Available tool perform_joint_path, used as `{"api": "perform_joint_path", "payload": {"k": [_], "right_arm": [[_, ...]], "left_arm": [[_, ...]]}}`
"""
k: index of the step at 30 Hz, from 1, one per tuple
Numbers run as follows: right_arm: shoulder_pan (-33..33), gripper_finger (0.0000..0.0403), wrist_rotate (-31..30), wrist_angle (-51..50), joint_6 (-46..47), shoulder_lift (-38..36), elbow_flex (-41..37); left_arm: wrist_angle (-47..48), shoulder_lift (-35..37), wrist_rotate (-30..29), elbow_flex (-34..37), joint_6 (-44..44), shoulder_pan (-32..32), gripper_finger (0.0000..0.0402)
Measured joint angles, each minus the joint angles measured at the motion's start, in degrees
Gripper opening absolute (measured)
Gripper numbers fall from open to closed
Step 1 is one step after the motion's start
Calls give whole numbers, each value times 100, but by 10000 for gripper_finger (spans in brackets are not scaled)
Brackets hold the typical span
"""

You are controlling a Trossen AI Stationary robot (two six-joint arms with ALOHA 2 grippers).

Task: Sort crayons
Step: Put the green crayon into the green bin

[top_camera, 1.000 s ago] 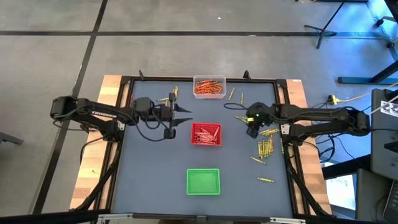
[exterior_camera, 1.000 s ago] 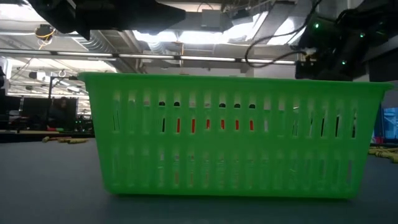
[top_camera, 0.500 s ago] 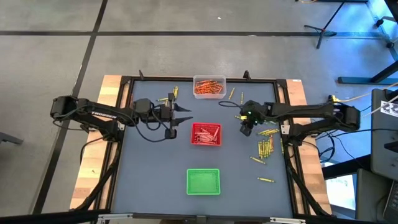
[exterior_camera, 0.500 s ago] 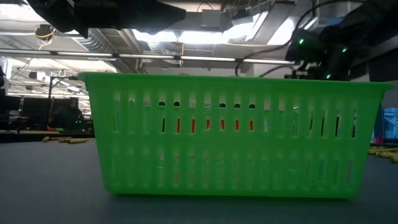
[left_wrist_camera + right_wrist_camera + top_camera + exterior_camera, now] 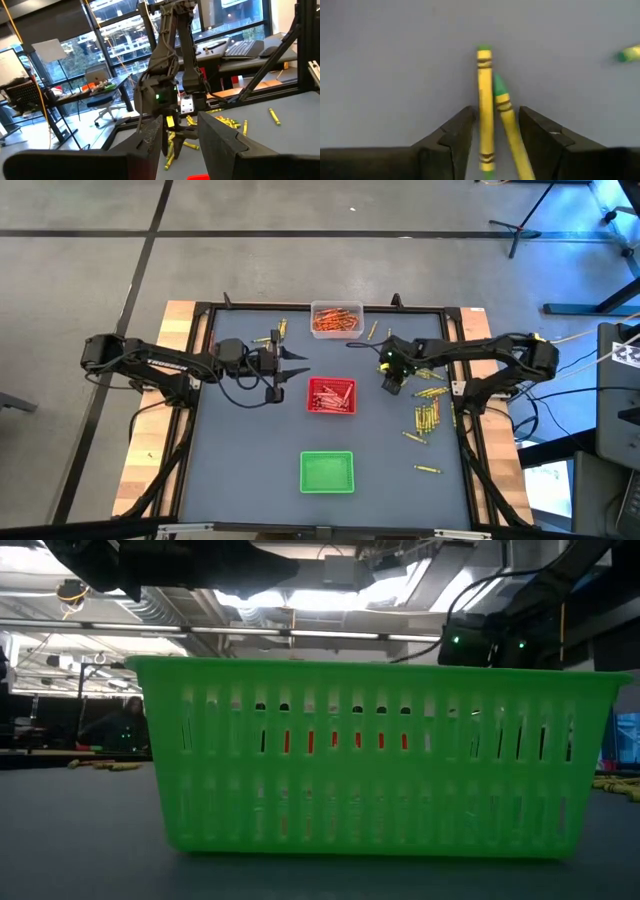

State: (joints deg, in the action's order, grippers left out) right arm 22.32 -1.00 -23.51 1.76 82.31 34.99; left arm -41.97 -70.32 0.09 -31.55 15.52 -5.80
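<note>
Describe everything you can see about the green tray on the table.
The green tray is a rectangular, bright green plastic basket with slotted walls, as the low view shows. It stands upright and level on the grey table, nearest the front edge, apart from the red tray. It looks empty, and neither gripper touches it.

A matt grey table top (image 5: 250,450) with bare pale wood (image 5: 172,320) at its edges carries a slotted green plastic tray (image 5: 370,755). Beyond the green tray sit a red plastic tray (image 5: 331,395) and a clear glossy tray (image 5: 336,320). The loose crayons (image 5: 485,107) on the table wear yellow paper wrappers.
</note>
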Motion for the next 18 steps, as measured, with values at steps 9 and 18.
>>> {"api": "perform_joint_path", "payload": {"k": [9, 18], "right_arm": [[-19, 76, 47, 9, -229, 32, -1], [-22, 15, -239, -244, -632, -9, 221]], "left_arm": [[-1, 0, -1, -2, -12, 0, 109], [19, 0, -2, -2, -12, 9, 109]]}}
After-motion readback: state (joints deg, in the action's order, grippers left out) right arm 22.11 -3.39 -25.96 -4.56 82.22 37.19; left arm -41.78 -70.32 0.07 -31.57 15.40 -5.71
